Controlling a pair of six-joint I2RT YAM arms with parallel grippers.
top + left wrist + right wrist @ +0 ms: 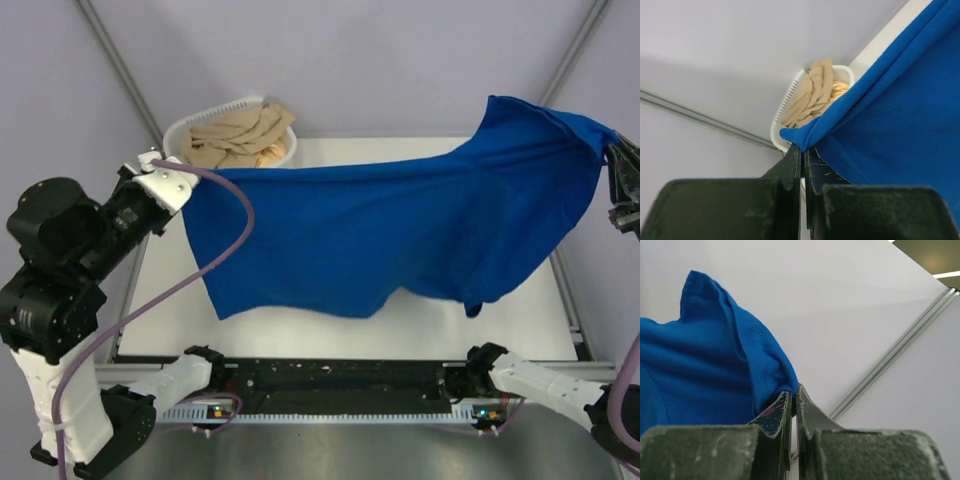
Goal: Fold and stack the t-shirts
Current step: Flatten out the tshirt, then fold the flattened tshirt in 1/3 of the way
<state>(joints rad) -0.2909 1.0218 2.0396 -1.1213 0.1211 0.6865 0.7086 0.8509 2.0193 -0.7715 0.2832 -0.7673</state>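
Enclosure: pale grey walls (350,60) with metal struts, white desk (420,325) below.

At 10 o'clock in the overhead view, the left claw (178,188) is raised above the desk edge. The left wrist view shows its jaws pressed together on a bunched corner of the royal-blue t-shirt (400,230), with no gap visible.

At 11 o'clock, at the far left corner of the desk, stands a white laundry basket (190,120) holding tan clothes (235,138). The shirt's upper edge passes just in front of it.

The t-shirt is stretched in the air between both claws, spanning the desk from 10 o'clock to 2 o'clock. Its right end sits higher than its left. The side showing is plain blue. The lower hem hangs loose over the desk; contact with the surface cannot be determined.

At 2 o'clock, at the frame's edge, the right claw (615,165) is clamped tight on the shirt's other corner, with cloth gathered at the fingertips.
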